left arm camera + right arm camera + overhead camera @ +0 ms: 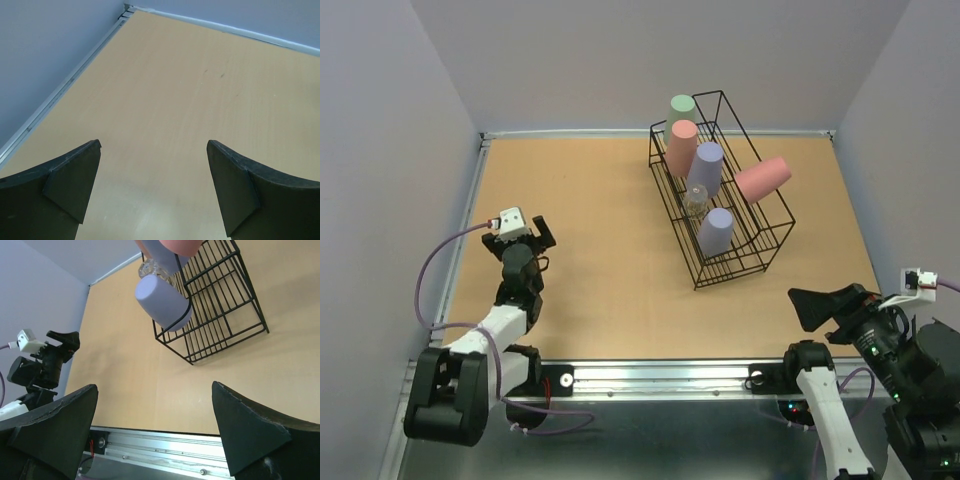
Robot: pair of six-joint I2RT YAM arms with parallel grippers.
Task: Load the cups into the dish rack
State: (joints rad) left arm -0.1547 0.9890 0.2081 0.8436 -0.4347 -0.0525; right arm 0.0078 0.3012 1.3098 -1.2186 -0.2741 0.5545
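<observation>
The desk carries the dish rack right of centre, towards the back. Both arms sit at the near edge, the right one raised high. The left pincer and right pincer both have their jaws wide apart and hold nothing.

All six cups appear to be in the rack. The pale green cup, a salmon cup and a lavender cup run down its left side. The second lavender cup is nearest the arms, and the small clear cup sits between the two lavender ones. The second salmon cup lies tilted across the right-hand wires and looks the least settled.

Loading seems done, so the best course is to keep both arms well clear of the thin wire. If that tilted cup needs seating, nudge it gently from the right.

Only the top view shows every cup. The right wrist view catches just the near lavender cup, parts of the other lavender, clear and salmon ones, and the left arm. The left wrist view shows bare desk alone.
</observation>
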